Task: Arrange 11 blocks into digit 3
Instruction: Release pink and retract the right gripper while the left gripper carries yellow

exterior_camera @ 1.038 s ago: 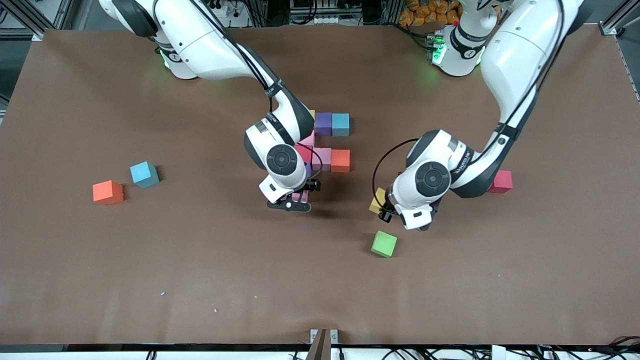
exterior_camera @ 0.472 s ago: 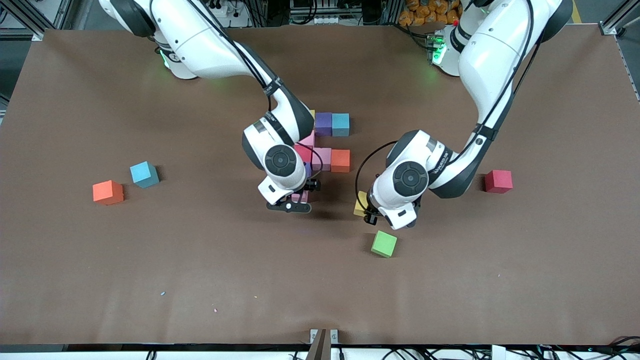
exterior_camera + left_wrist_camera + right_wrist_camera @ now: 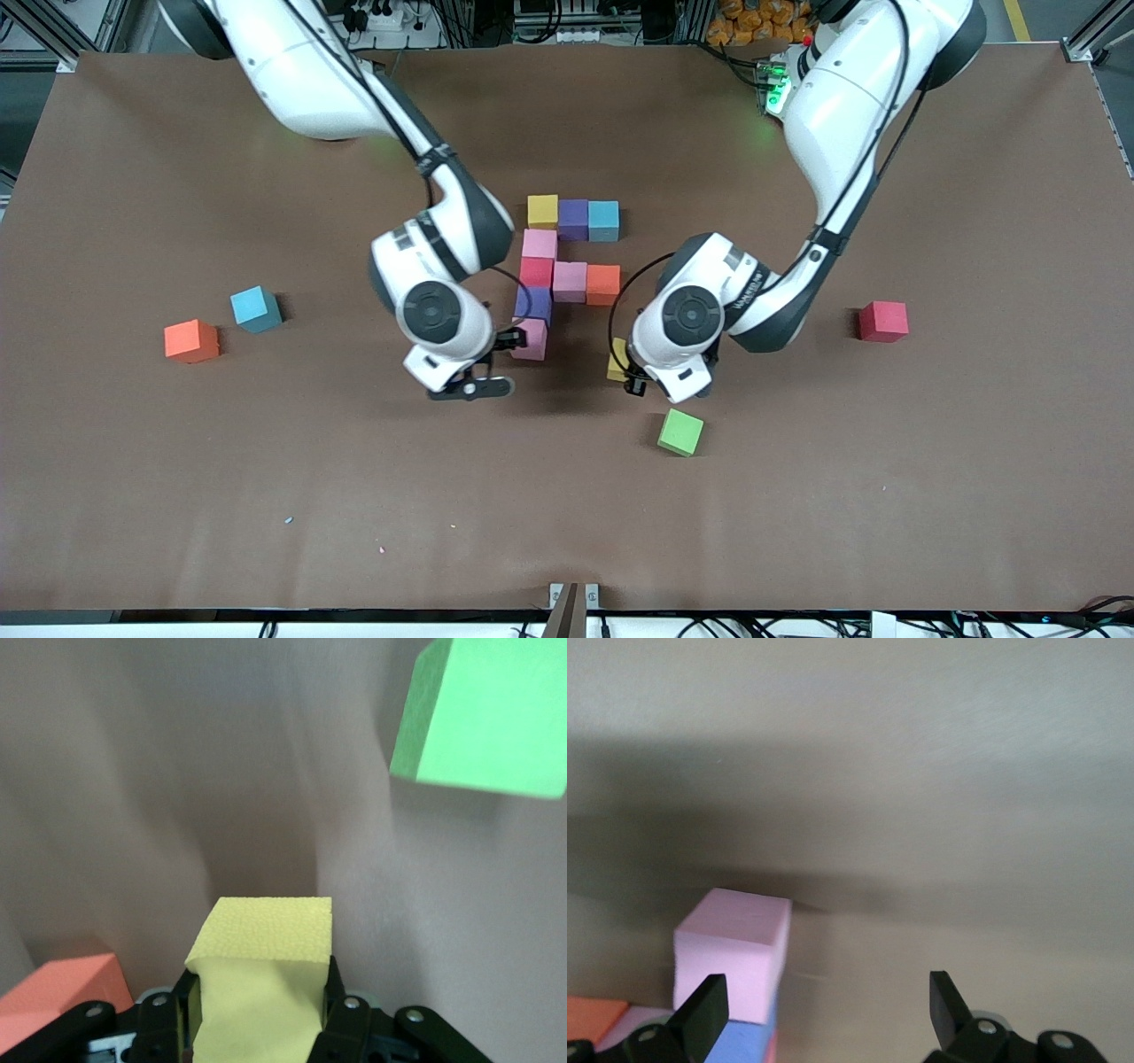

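Both my arms have shifted: left gripper (image 3: 625,372) clamps a yellow block (image 3: 261,979) above the tabletop (image 3: 797,496), right gripper (image 3: 483,372) wide beside the pink block (image 3: 531,339).

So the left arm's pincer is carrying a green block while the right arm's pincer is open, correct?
Not quite: the left pincer is shut on a yellow block, as the left wrist view shows. The green block lies loose on the table. The right pincer is indeed open.
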